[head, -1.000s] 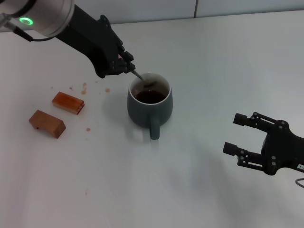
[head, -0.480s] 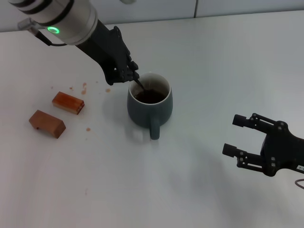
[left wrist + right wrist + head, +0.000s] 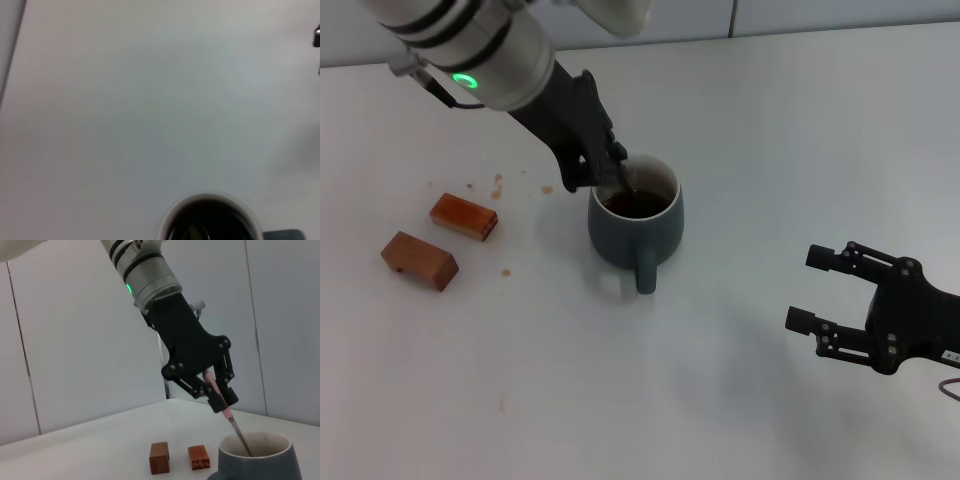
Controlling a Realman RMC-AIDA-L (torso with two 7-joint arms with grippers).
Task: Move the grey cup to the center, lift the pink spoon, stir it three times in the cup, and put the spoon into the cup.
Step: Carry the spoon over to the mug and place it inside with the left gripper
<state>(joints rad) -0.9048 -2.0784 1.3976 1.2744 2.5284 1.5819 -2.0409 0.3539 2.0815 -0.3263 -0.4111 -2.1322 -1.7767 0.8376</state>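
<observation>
Now steeper: pink spoon (image 3: 218,392) in grey cup (image 3: 635,222)

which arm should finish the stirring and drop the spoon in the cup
Left. The left hand grips the pink spoon, its neck angled down into the grey cup. The right hand is open, empty and off to the cup's right.

The white surface (image 3: 740,150) carries the grey cup (image 3: 635,225) near its middle, handle toward the robot. Two brown blocks (image 3: 463,216) (image 3: 418,260) lie well apart from it, on the robot's left, among small reddish crumbs (image 3: 498,182).
</observation>
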